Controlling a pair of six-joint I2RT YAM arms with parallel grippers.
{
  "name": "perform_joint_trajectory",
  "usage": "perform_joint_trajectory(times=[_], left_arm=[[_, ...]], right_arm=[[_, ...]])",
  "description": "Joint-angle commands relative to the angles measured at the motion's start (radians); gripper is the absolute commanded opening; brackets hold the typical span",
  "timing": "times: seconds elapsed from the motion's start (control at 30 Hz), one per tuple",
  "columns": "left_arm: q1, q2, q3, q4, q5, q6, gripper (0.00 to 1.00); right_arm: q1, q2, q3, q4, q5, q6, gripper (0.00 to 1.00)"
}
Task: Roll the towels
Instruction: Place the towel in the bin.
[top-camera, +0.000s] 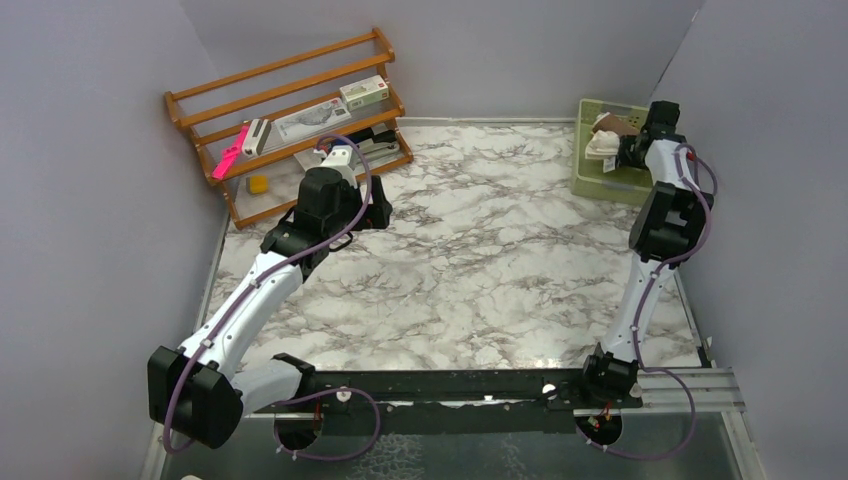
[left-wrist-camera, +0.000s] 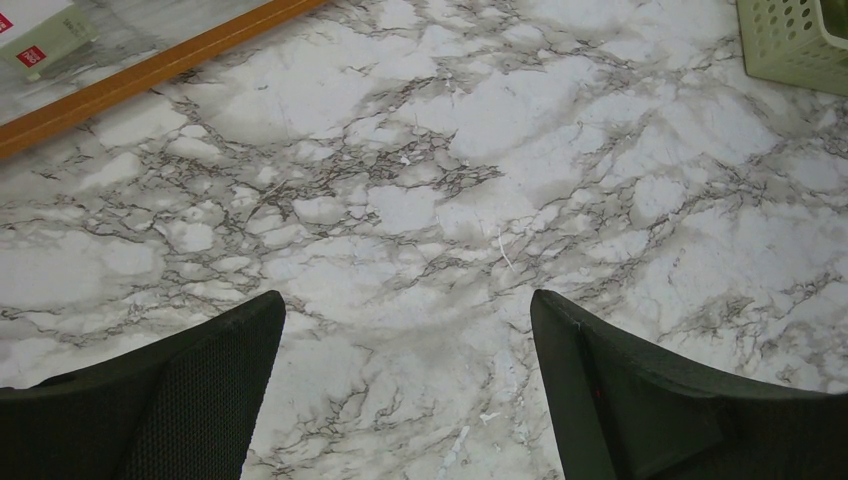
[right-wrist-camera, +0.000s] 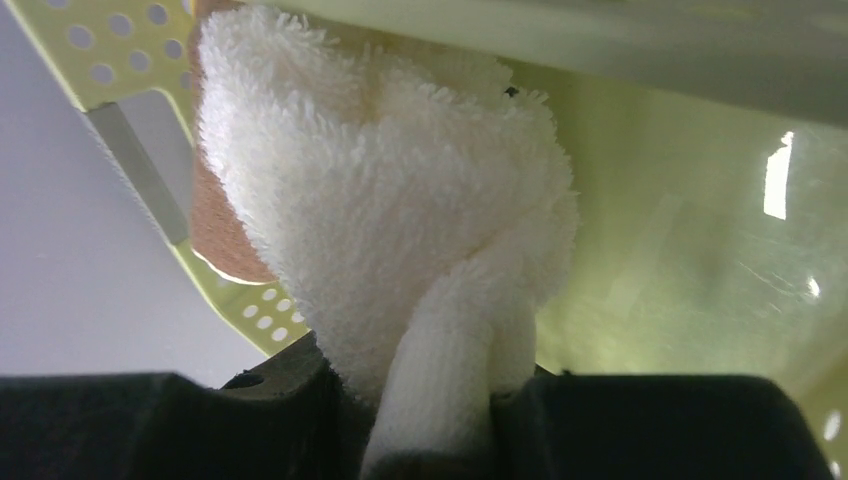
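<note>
My right gripper (top-camera: 628, 150) is over the pale green basket (top-camera: 592, 178) at the back right and is shut on the cream towel (top-camera: 604, 143). In the right wrist view the cream towel (right-wrist-camera: 400, 200) bunches between the fingers (right-wrist-camera: 240, 420), just above the basket's floor. A brownish patch of the second towel (right-wrist-camera: 215, 225) shows behind it, and brown cloth (top-camera: 618, 124) lies in the basket. My left gripper (left-wrist-camera: 408, 330) hangs open and empty over bare marble at the back left (top-camera: 375, 212), far from the towels.
A wooden rack (top-camera: 290, 120) with boxes, a pink tool and a yellow object stands at the back left, close behind the left arm. Its base rail (left-wrist-camera: 150, 70) shows in the left wrist view. Grey walls enclose the table on three sides.
</note>
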Motion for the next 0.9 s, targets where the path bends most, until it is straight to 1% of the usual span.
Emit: perform_joint_trajectory(times=[0.0,0.2,0.4,0.5,0.63,0.87], left_arm=[[0.007,-0.008,-0.001,0.006,0.024,-0.008,0.96],[0.006,-0.007,-0.009,0.008,0.027,-0.014,0.96],[0.016,0.0,-0.005,0.0,0.027,-0.012,0.96],[0.021,0.012,-0.004,0.004,0.037,-0.017,0.96],[0.027,0.027,-0.004,0.007,0.05,-0.021,0.96],[0.033,0.033,0.002,-0.001,0.042,-0.015,0.96]], right_arm=[[0.026,-0.01,0.076,-0.082,0.017,0.021,0.01],[0.033,0.133,0.265,-0.206,0.072,0.021,0.01],[0.031,0.145,0.25,-0.15,0.14,-0.002,0.01],[0.031,0.144,0.241,-0.144,0.136,-0.007,0.01],[0.031,0.148,0.206,-0.093,0.125,0.005,0.01],[0.031,0.178,0.201,0.002,0.175,-0.048,0.01]])
